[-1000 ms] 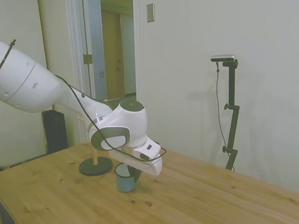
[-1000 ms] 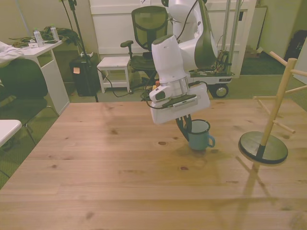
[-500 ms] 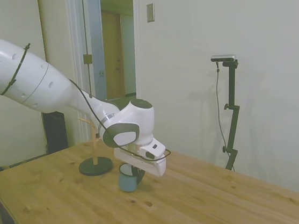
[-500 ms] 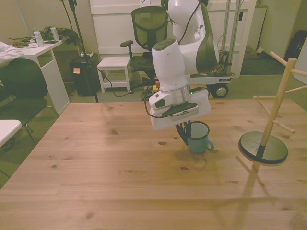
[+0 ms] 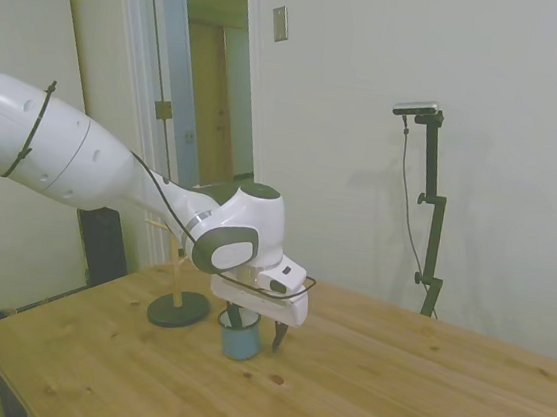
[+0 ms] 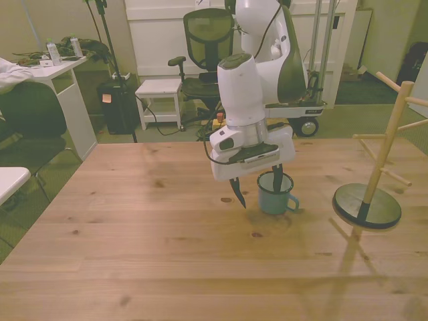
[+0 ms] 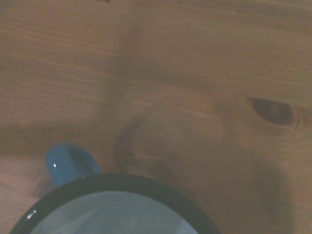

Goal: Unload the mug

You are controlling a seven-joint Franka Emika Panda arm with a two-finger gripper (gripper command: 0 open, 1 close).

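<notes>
The light-blue mug (image 6: 273, 199) stands upright on the wooden table (image 6: 134, 254), its handle toward the front view's right. My gripper (image 6: 257, 187) hangs open just over it: one finger dips inside the mug's rim, the other hangs in the air well off the mug toward the front view's left. In the side view the mug (image 5: 239, 341) sits under the gripper (image 5: 256, 327), whose fingers are spread apart. The wrist view shows the mug's dark rim (image 7: 117, 181) and blue handle (image 7: 68, 163) from straight above.
A wooden peg stand (image 6: 374, 194) on a dark round base stands at the front view's right, close to the mug; in the side view the peg stand (image 5: 179, 308) is behind the arm. An office chair (image 6: 207, 40) and a white desk (image 6: 60, 80) lie beyond the table.
The gripper has opened: its fingers, shut on the mug's rim before, now stand apart. The mug rests on the table about as far from the peg stand as a second ago.
</notes>
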